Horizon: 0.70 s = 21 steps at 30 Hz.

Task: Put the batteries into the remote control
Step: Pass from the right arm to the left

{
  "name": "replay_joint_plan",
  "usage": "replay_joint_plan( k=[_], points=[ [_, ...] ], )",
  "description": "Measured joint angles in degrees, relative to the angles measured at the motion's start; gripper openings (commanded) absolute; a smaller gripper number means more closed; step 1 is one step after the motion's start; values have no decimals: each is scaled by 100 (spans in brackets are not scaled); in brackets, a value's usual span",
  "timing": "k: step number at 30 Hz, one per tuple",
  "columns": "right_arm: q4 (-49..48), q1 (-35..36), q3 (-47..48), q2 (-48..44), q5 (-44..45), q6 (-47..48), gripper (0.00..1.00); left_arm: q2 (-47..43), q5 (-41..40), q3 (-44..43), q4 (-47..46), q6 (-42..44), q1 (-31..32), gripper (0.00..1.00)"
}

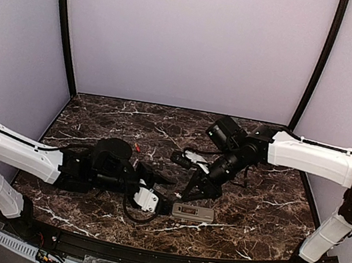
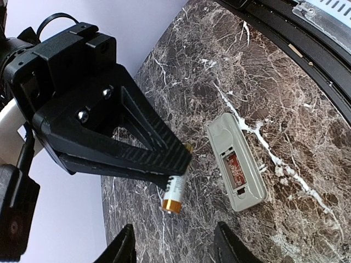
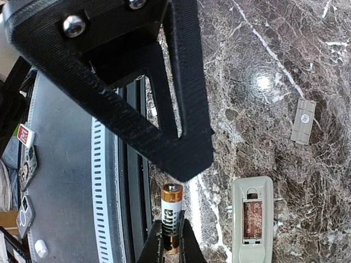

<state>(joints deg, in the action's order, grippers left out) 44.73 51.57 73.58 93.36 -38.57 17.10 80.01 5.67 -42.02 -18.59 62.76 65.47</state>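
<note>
The remote control (image 1: pixel 193 213) lies back up near the table's front edge, its battery bay uncovered. No battery sits in the bay. My right gripper (image 3: pixel 171 226) (image 1: pixel 188 196) is shut on a white battery with copper ends (image 3: pixel 171 201) (image 2: pixel 175 193). It holds it well above the table, left of the remote (image 3: pixel 252 219) (image 2: pixel 237 161). My left gripper (image 2: pixel 175 233) (image 1: pixel 162 204) hovers beside that battery, open, with nothing between its fingers.
The small flat grey cover (image 3: pixel 303 121) lies on the marble beyond the remote. A tiny red piece (image 1: pixel 137 146) rests further back on the table. The black front rail and white slotted strip (image 3: pixel 101 181) run close by the remote.
</note>
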Motion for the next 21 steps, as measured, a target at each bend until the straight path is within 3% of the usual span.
replay_joint_plan(
  k=[9, 21],
  points=[
    [74, 170, 184, 260, 66, 4, 0, 131, 28, -203, 61, 9, 4, 40],
    [81, 245, 313, 326, 72, 42, 0, 245, 31, -308, 337, 28, 7, 22]
  ],
)
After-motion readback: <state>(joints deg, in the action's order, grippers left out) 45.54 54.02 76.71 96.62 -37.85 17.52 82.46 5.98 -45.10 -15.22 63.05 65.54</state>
